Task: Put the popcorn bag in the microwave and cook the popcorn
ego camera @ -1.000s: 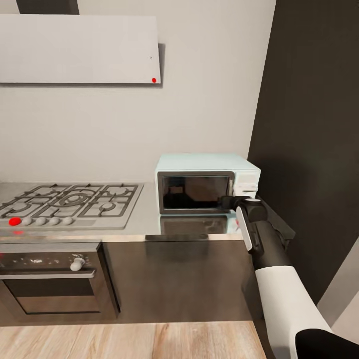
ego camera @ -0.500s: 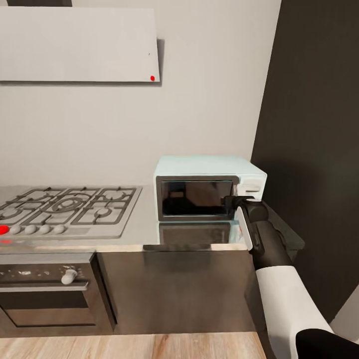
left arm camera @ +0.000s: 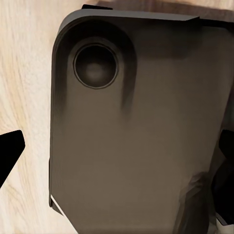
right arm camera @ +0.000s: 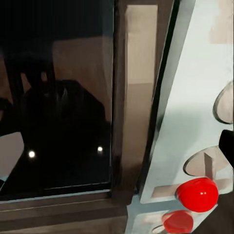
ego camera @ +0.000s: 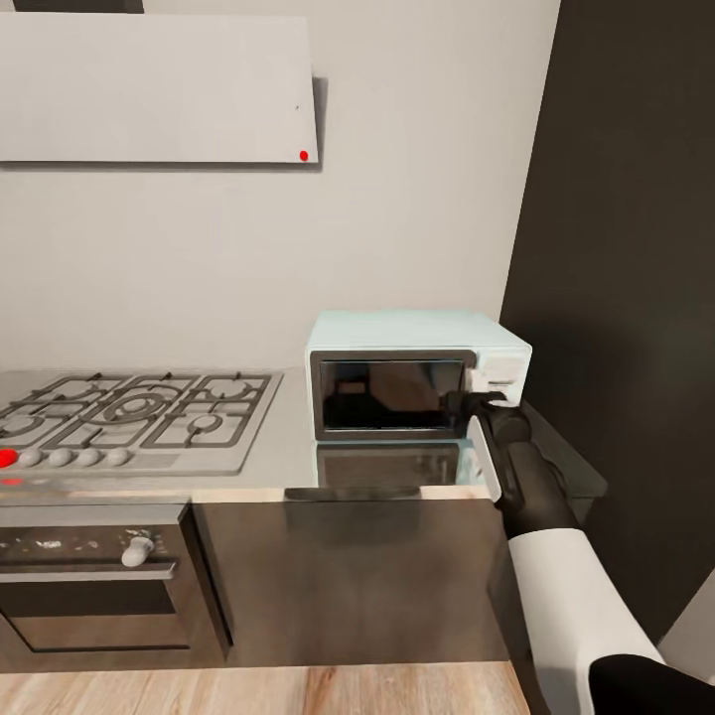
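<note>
The pale mint-blue microwave (ego camera: 412, 333) stands on the grey steel countertop (ego camera: 288, 437) against the wall, its dark glass door (ego camera: 387, 392) closed. My right gripper (ego camera: 465, 402) hovers at the door's right edge, beside the control panel. In the right wrist view the dark glass (right arm camera: 58, 97), the grey frame, the knobs (right arm camera: 207, 163) and a red button are very close, with one black fingertip (right arm camera: 227, 145) at the picture's edge. My left gripper (left arm camera: 117, 156) is open, pointing down at my own dark base. The popcorn bag and the popcorn are out of view.
A gas hob (ego camera: 134, 412) with grey grates lies on the worktop left of the microwave, and a black oven (ego camera: 94, 576) sits under it. A dark tall panel (ego camera: 626, 298) rises just right of the microwave. Wooden floor (ego camera: 258, 690) runs along the cabinet fronts.
The head view has shifted since the earliest frame, bringing the microwave slightly nearer. My right gripper has crept a little closer to the microwave's front; the door stays closed.
</note>
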Robot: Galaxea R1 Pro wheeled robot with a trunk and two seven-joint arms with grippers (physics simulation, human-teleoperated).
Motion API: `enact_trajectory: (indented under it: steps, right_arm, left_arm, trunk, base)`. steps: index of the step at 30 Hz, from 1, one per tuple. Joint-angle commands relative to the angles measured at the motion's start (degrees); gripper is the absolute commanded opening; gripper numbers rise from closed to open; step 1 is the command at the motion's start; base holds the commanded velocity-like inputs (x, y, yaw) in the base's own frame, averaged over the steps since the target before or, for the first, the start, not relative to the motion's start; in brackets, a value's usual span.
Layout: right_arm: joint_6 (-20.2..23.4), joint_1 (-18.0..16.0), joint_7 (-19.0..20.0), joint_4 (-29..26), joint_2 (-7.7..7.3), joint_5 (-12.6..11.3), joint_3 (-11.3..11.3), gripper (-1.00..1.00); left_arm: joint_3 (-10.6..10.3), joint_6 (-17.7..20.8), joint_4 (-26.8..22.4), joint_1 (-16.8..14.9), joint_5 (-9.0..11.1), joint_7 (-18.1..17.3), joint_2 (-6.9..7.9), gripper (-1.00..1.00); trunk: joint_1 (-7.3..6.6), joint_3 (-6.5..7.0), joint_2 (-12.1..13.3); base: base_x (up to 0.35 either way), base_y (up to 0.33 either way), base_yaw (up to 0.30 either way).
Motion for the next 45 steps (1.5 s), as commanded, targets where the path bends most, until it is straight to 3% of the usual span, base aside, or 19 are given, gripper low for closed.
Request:
enact_trajectory:
  steps: [1, 7, 24, 30, 38, 45]
  right_arm:
    - [-2.26, 0.31, 0.28, -0.06, -0.22, 0.4, -0.09, 1.0]
    - [-6.22, 2.58, 1.42, 0.0, -0.57, 0.33, -0.18, 1.0]
    - [-11.42, 3.06, 3.06, 0.16, -0.91, -0.78, -0.46, 1.0]
    - [-13.28, 3.07, 3.0, 3.2, -1.11, -0.9, -0.48, 1.0]
    - [-13.65, 3.07, 3.28, 3.44, -1.34, -0.91, -2.82, 1.0]
    - [-13.63, 3.07, 2.86, 3.38, -1.32, -0.72, -3.15, 1.0]
  left_arm:
    - [0.02, -0.13, -0.01, -0.01, 0.58, -0.01, 0.0, 1.0]
    - [0.02, -0.13, -0.02, -0.01, 0.58, -0.01, 0.01, 1.0]
    - [0.02, -0.13, -0.04, -0.01, 0.58, -0.01, -0.02, 1.0]
    - [0.04, -0.13, -0.03, -0.01, 0.58, -0.01, -0.02, 1.0]
    - [0.02, -0.13, 0.0, -0.01, 0.58, -0.01, -0.03, 1.0]
    - [0.02, -0.13, -0.02, -0.01, 0.58, -0.01, -0.03, 1.0]
  trunk:
    - [0.0, -0.06, -0.03]
    - [0.0, -0.06, -0.03]
    - [0.0, -0.06, -0.03]
    - [0.0, -0.06, -0.03]
    - [0.0, -0.06, -0.03]
    - [0.0, -0.06, -0.03]
  base:
    - [0.0, 0.0, 0.0]
    - [0.0, 0.0, 0.0]
    - [0.0, 0.0, 0.0]
    - [0.086, 0.0, 0.0]
    - [0.018, 0.0, 0.0]
    - [0.0, 0.0, 0.0]
